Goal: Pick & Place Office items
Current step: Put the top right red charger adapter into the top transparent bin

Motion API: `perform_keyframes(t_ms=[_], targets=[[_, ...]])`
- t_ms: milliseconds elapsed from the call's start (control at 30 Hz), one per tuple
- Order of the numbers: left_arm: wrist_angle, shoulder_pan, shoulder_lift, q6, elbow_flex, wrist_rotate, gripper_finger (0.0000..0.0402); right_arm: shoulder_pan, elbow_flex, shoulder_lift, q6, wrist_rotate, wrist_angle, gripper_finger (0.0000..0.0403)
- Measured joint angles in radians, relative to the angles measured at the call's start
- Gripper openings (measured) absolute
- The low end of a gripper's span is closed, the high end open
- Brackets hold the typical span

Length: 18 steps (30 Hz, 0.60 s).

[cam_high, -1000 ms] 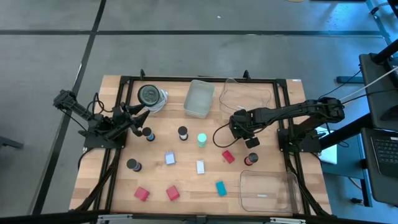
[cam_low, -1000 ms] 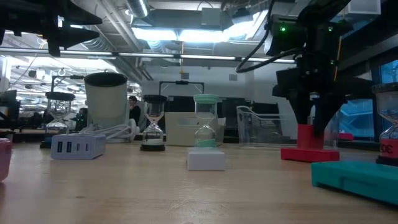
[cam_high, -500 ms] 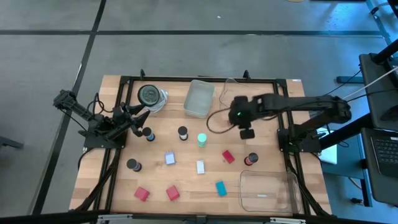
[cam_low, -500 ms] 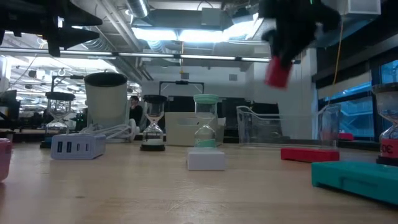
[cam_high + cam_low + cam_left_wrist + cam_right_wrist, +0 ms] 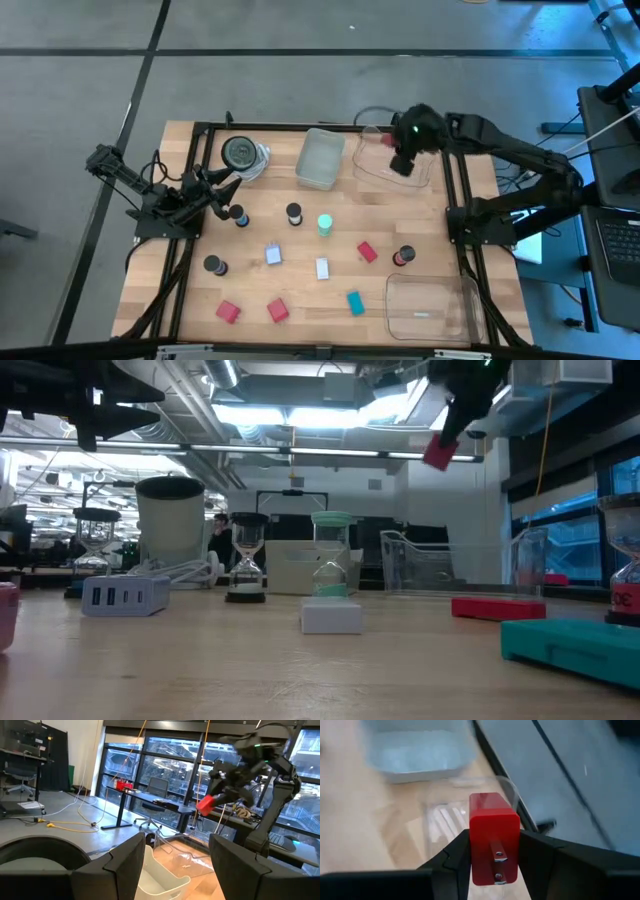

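Red block (image 5: pixel 494 836) in right gripper (image 5: pixel 492 851), above clear tray (image 5: pixel 392 158)

A tall pale container (image 5: pixel 240 152) sits beside a frosted tray (image 5: pixel 320 159) and two clear trays (image 5: pixel 393 157) (image 5: pixel 432 307).

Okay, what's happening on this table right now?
The right gripper holds a red block in the air, above the clear tray at the table's far edge. The left gripper waits at the table's left side beside the tall pale container, touching nothing. Other small pieces lie loose on the wood, among them a bright green cylinder, a teal block and two red blocks near the front edge.
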<state>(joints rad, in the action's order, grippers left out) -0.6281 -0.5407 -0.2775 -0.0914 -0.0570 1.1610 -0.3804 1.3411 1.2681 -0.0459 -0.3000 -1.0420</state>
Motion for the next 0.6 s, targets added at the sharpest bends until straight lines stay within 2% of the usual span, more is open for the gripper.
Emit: perform_keyframes(t_ms=[133, 267, 600], targets=[[0.000, 0.000, 0.000, 0.000, 0.000, 0.000, 0.0217, -0.093, 0.000, 0.055, 0.136, 0.001, -0.001, 0.0126], [0.000, 0.000, 0.000, 0.000, 0.000, 0.001, 0.0217, -0.151, 0.000, 0.129, 0.167, 0.001, -0.001, 0.0131], [-0.002, 0.000, 0.000, -0.070, 0.000, 0.003, 0.0217, -0.179, -0.005, 0.331, 0.226, 0.007, 0.004, 0.0127]])
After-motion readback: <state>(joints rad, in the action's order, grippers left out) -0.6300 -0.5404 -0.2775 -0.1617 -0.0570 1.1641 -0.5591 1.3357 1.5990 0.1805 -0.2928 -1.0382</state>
